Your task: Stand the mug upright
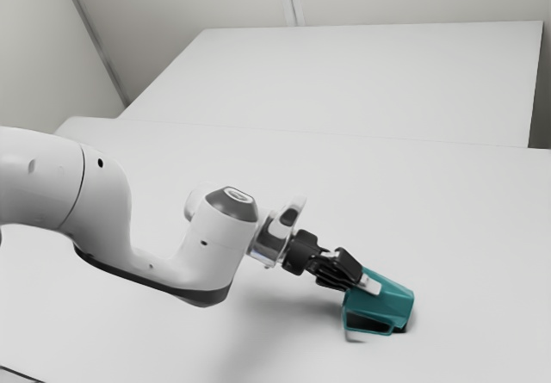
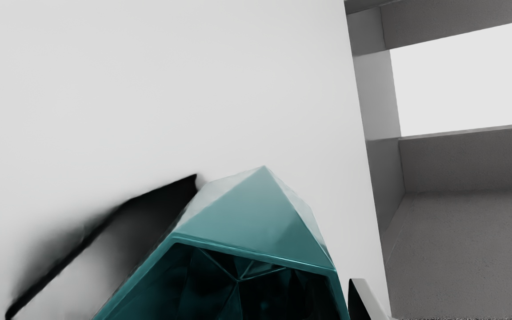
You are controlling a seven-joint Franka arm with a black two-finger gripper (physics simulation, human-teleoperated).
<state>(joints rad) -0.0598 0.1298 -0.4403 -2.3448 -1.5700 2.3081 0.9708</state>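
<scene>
Exterior view: a teal, flat-sided, angular mug [image 1: 389,301] is tipped over at the white surface [image 1: 482,228], toward the exterior view's lower right. A jointed white robot arm [image 1: 207,254] reaches in from the exterior view's left, and the black jaws [image 1: 366,285] at its end are at the mug. Whether they are spread or pinching it cannot be told. A thin teal loop [image 1: 345,314], probably the handle, is on the mug's near side.

Wrist view: the mug's dark, open mouth faces back toward the arm, its base pointing away, and a dark shadow falls beside it. Whether it rests fully on the surface or is slightly raised is unclear.

The task looks unfinished: the mug is not upright. What remains, by this judgement, is for its mouth to face up and its base to sit flat.

The surface is smooth and pale. Behind it is another broad white panel [image 1: 344,82], with plain, light walls [image 1: 172,13] beyond. Past the surface's edge, the wrist view shows grey walls [image 2: 469,160] and a bright white rectangle [image 2: 465,84], perhaps a window.
</scene>
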